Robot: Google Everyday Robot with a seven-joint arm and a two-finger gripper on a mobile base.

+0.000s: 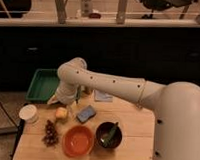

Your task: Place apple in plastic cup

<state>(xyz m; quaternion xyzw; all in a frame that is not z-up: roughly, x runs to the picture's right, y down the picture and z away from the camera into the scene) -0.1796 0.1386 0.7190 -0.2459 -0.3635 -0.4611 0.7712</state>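
Observation:
The apple (61,113) is small and yellow-orange. It lies on the wooden table (136,131) at the left, between the white plastic cup (28,113) and a blue sponge (86,113). The cup stands upright near the table's left edge, apart from the apple. My gripper (60,100) hangs from the white arm (108,85) just above and behind the apple, its tip close to the fruit. The apple is on the table, not lifted.
A dark reddish bunch of grapes (51,132) lies in front of the apple. An orange bowl (78,141) and a dark bowl (109,135) holding something green stand at the front. A green tray (43,84) is at the back left, and a white card (103,96) lies behind the sponge.

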